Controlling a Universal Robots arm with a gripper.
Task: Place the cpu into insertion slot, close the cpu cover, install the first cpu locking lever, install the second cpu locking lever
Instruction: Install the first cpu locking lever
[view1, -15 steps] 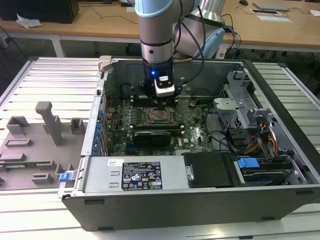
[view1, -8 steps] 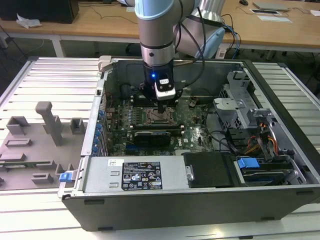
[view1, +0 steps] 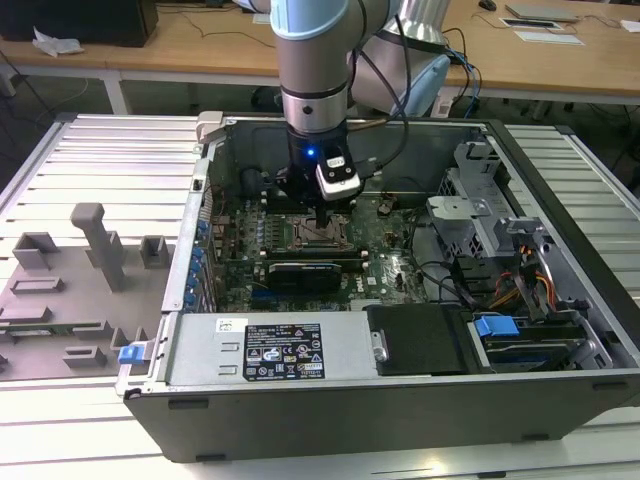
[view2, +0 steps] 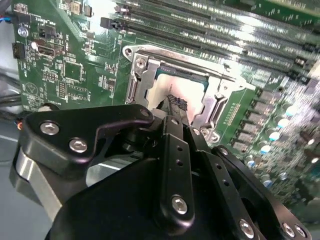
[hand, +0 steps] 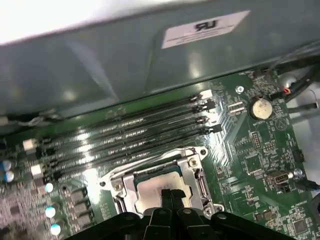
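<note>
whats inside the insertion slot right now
The cpu sits inside the insertion slot, its pale metal top showing. The pin field beneath is covered by it, and the gripper hides part of the chip.

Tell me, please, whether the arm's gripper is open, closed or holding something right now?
Gripper: closed, holding nothing, tips over the silvery-beige square cpu.

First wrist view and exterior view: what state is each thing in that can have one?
cpu: lying flat in place, metal top up.
cpu cover: down, its window framing the cpu.
end effector: shut, tips over the cpu's top.
computer case: open, side panel off.
</note>
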